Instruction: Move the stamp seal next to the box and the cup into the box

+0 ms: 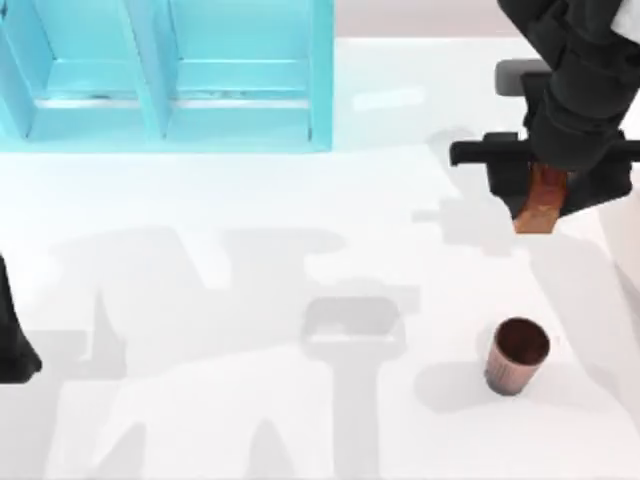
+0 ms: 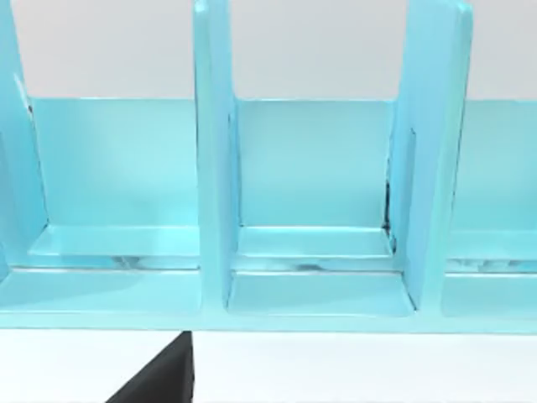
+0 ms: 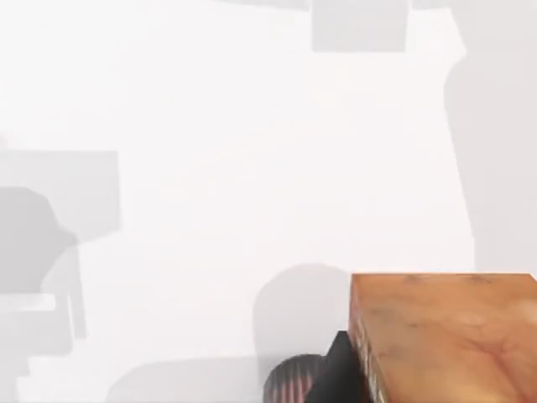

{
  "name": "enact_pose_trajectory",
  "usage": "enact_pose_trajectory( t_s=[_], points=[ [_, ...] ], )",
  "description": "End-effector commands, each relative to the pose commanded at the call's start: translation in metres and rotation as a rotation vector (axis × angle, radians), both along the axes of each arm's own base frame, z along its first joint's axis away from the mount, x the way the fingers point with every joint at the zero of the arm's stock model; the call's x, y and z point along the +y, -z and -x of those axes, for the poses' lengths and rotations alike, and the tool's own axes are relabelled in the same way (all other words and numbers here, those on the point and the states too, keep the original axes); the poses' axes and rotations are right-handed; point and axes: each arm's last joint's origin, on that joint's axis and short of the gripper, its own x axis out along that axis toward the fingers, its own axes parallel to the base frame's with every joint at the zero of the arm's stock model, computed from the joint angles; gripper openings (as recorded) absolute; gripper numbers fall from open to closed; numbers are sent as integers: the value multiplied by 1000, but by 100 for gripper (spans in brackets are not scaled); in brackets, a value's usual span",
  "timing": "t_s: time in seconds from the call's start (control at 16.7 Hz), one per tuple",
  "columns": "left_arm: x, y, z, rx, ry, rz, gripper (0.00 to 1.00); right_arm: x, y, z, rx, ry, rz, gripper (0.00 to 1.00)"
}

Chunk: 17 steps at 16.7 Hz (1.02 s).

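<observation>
My right gripper (image 1: pixel 541 195) clenched on stamp seal (image 1: pixel 541 200), glossy orange-brown block, lifted over table's (image 1: pixel 250 300) right side. Ribbed coppery cup (image 1: pixel 517 355) upright, nearer front. Left arm (image 1: pixel 12 340) parked at left edge.

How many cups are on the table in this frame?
1. The cup stands upright near the table's front right, apart from the blue box at the back left. The right gripper holds the stamp seal farther back.
</observation>
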Motion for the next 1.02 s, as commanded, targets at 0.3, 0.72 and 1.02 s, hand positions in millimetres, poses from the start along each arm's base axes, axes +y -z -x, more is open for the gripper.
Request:
enact_pose_trajectory(
  t_s=[0.3, 0.72, 1.02],
  points=[
    [0, 0, 0, 0, 0, 0, 100, -78, -6, 13, -10, -2, 0, 0],
    [0, 0, 0, 0, 0, 0, 100, -80, -2, 13, -7, -2, 1, 0],
    [0, 0, 0, 0, 0, 0, 100, -80, 19, 10, -14, -5, 1, 0]
  ],
)
